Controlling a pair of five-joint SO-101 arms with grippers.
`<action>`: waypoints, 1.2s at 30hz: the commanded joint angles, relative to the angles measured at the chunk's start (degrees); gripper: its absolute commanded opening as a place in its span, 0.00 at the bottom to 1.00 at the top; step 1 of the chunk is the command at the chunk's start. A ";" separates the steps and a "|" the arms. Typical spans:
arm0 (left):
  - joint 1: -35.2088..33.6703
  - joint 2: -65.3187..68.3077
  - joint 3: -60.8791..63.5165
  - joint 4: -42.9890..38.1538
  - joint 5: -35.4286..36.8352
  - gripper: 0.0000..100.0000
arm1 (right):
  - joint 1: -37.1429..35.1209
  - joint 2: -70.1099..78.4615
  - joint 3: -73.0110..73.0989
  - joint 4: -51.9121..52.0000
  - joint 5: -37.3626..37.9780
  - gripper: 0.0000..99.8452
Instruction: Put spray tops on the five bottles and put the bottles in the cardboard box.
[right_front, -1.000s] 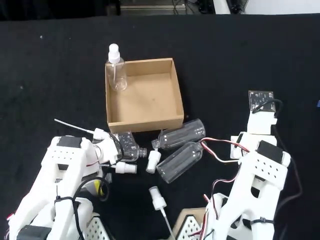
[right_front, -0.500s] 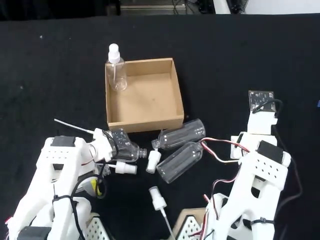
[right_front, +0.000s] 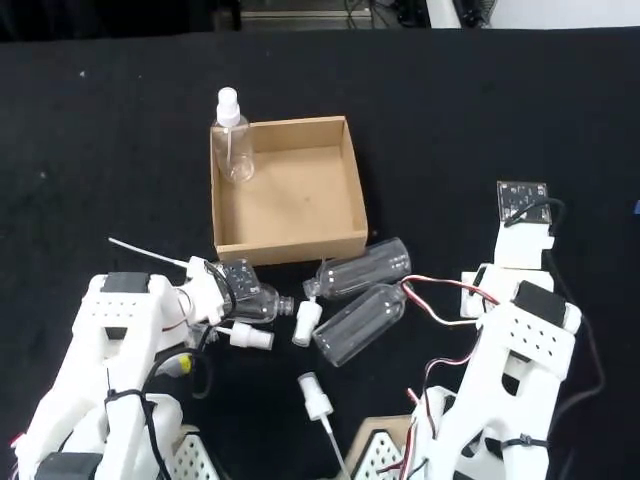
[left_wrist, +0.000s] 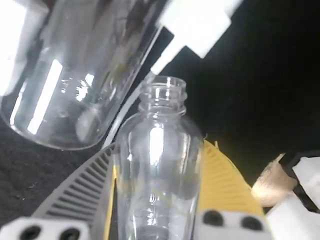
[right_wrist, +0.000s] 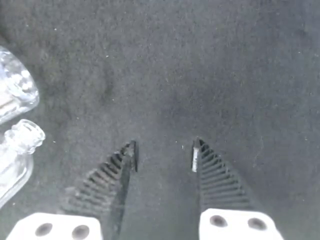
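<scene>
Overhead table (right_front: 100, 100) view; two close wrist views

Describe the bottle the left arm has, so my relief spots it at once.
Find the cardboard box mid-table. Just off its near left corner, an uncapped clear bottle sits in the left gripper. The three bottles to its right lie free; it alone is gripped.

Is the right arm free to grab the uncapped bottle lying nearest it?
Probably yes: the right gripper is open and empty over bare cloth, with the bottle beside it and nothing between.
</scene>
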 joint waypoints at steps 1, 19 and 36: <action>0.04 -0.53 -8.48 7.65 -0.44 0.06 | 1.32 -2.24 -3.82 0.35 0.18 0.16; -24.66 0.18 -38.81 25.49 19.69 0.03 | 0.62 -2.68 -20.70 19.87 0.97 0.16; -30.37 0.09 -18.42 -17.32 68.48 0.03 | -54.42 -2.33 -28.70 41.23 5.98 0.16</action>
